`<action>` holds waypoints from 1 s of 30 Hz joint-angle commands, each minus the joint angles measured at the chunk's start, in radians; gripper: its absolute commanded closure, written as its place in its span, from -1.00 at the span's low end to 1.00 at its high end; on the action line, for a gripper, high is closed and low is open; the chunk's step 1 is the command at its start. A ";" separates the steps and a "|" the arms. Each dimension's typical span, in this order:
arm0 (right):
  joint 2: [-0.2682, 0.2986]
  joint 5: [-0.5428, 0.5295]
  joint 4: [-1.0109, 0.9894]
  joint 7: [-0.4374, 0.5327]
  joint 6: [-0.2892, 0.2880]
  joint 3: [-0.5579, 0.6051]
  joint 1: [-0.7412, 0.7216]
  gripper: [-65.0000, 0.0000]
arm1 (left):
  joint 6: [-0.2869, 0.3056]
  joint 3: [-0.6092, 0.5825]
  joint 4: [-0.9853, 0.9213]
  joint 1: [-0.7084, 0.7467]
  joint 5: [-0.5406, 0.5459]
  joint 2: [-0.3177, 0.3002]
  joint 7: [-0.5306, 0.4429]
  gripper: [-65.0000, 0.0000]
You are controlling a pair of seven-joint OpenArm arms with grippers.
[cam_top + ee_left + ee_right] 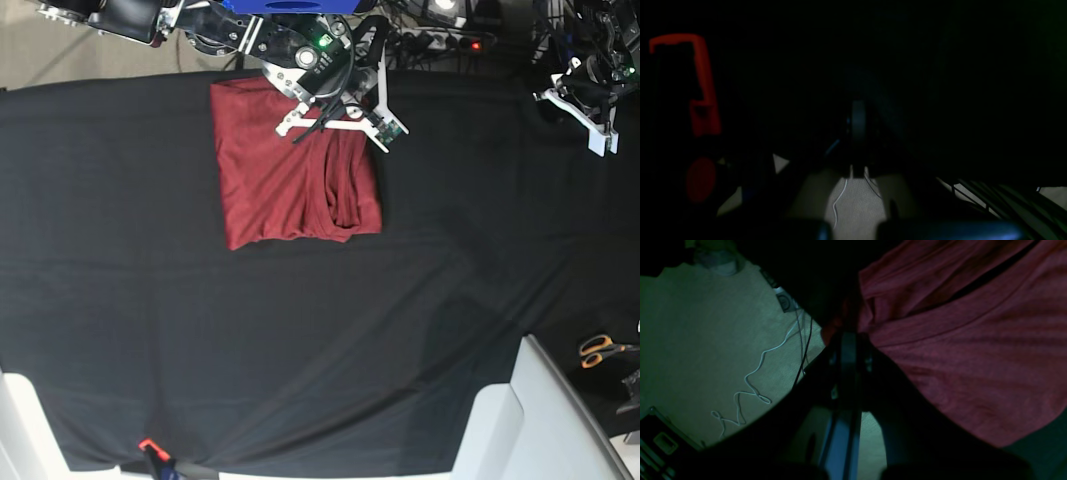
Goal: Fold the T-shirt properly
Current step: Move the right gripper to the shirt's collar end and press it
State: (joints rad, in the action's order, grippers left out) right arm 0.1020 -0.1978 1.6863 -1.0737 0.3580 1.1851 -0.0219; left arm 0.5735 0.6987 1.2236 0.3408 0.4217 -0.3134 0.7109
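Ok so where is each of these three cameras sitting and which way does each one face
Left wrist: on the left arm, facing dark cloth and floor past its shut left gripper.
Right wrist: on the right arm, looking along the shut right gripper at the T-shirt.
Base: overhead, looking down on the black cloth; both arms show.
Right wrist and base share the T-shirt.

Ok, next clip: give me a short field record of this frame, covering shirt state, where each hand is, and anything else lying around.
garment: T-shirt, dark red, folded into a rough rectangle on the black cloth
shirt position: far side of the cloth, near its edge
right hand: over the shirt's far edge, shut; in the wrist view the fabric bunches at its tip, grip on it unclear
left hand: shut, off at the far corner, away from the shirt
other items: orange-handled scissors beside the cloth
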 commanded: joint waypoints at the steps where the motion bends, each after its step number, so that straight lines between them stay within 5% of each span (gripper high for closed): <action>1: -0.002 -0.002 0.015 0.013 -0.020 0.003 -0.011 1.00 | 0.001 0.005 0.015 0.001 0.009 -0.019 -0.010 1.00; 10: 0.000 -0.002 0.011 0.039 -0.182 -0.003 -0.008 1.00 | 0.001 0.005 0.011 -0.019 0.009 -0.019 -0.010 1.00; 30: 0.002 -0.016 0.065 0.022 -0.187 0.003 -0.011 1.00 | 0.001 0.005 0.009 -0.047 0.009 -0.020 -0.009 1.00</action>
State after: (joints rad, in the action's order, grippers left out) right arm 0.1131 -0.2062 1.7298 -1.0634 0.1761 1.1870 -0.0265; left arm 0.5735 0.6987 1.2224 0.2962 0.4194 -0.3138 0.7143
